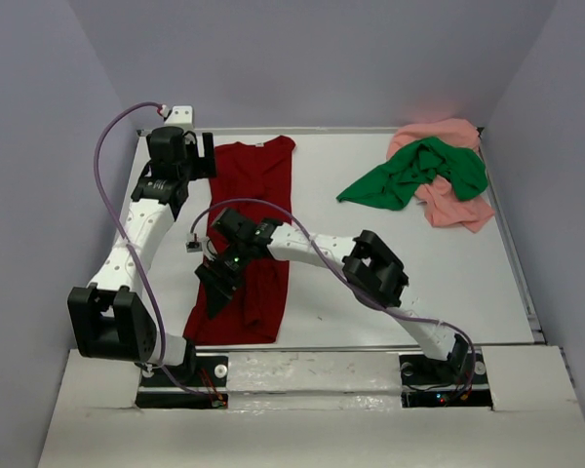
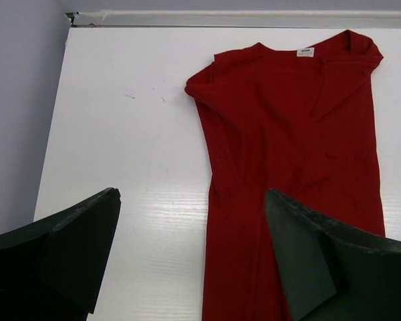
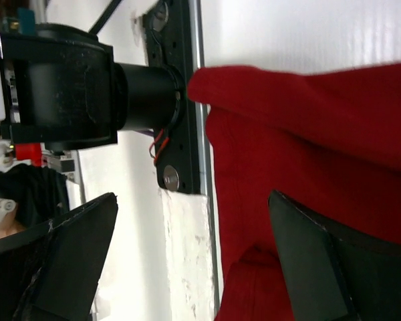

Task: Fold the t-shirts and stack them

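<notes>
The dark red t-shirt (image 1: 263, 190) lay flat on the left part of the white table (image 1: 413, 259) as a long narrow strip, its sides turned in, the collar with its small white label (image 2: 306, 52) toward the far edge and the hem at the near edge beside the black mounting rail (image 3: 184, 100). The right gripper (image 1: 219, 288) hung low over the lower half of this shirt, reaching across from the right. Its fingers were spread wide with nothing between them, and in the right wrist view one finger (image 3: 321, 267) stood over the red cloth while the other (image 3: 67, 254) stood past the table's near edge. The left gripper (image 1: 203, 158) was raised over the shirt's far left side near the collar. Its fingers were likewise spread wide and empty, and the left wrist view showed one finger (image 2: 73, 247) over bare table and the other (image 2: 321, 261) over the red cloth. Well apart from both grippers, in the far right corner, the bright green t-shirt (image 1: 414, 175) lay crumpled on top of the pale salmon pink t-shirt (image 1: 458, 205), both unfolded.
</notes>
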